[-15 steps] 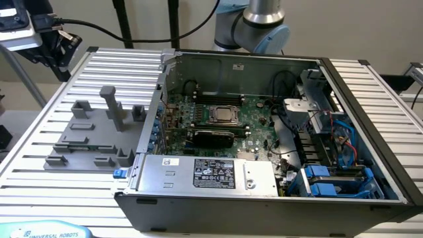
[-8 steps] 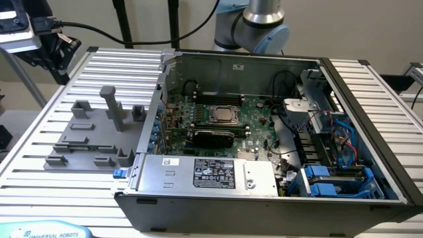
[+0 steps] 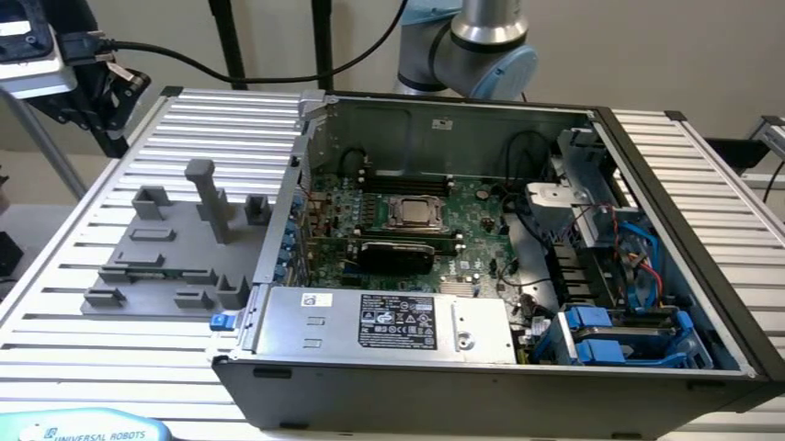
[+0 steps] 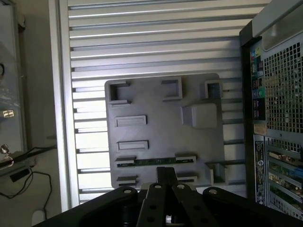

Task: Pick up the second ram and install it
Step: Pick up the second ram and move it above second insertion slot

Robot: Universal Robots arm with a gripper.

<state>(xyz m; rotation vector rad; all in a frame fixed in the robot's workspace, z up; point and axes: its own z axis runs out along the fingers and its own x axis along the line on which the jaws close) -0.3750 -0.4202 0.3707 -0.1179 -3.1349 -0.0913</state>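
Observation:
The second ram [image 4: 156, 161] is a thin green stick standing on its long edge in a holder on the grey fixture plate [image 4: 161, 106]. My gripper [image 4: 166, 173] hangs well above the plate with its two dark fingers pressed together and nothing between them. In the picture its tips sit just beside the stick's middle. In the exterior view the same ram [image 3: 157, 273] stands on the fixture plate [image 3: 123, 253], on the left of the open computer case [image 3: 491, 367]. The black wrist assembly [image 3: 86, 83] is high at the upper left.
Inside the case lie the motherboard with its CPU socket [image 3: 417, 213] and the long black slots [image 3: 405, 182] behind it. A tall grey post [image 3: 206, 197] and several blocks rise from the fixture plate. A power supply [image 3: 381, 322] fills the case's front, and the ribbed aluminium table [image 3: 73, 340] lies around it.

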